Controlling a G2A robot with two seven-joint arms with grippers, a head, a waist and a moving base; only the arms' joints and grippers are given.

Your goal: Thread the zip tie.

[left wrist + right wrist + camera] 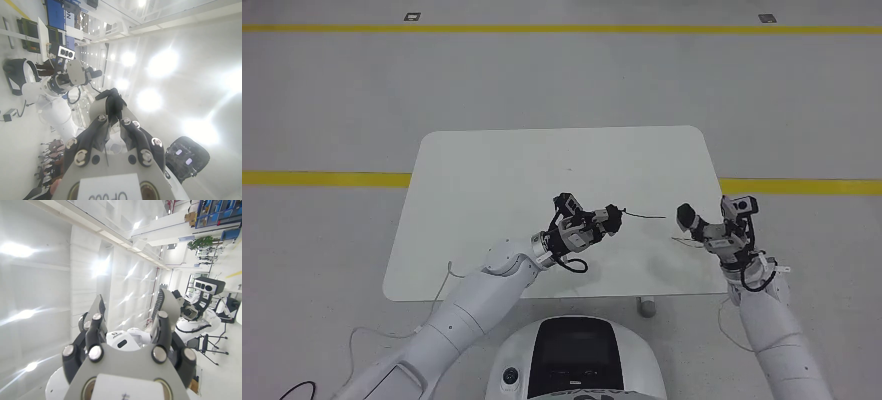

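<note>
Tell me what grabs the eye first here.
The left gripper, raised over the near half of the white table, pinches a thin black zip tie whose tail points toward the right gripper. That gripper hangs open, seemingly just clear of the tie's tip.

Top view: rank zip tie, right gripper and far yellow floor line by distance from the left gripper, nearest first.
1. zip tie: held in the left gripper, sticking out toward the other arm.
2. right gripper: across the gap, open.
3. far yellow floor line: on the floor beyond the table.
</note>
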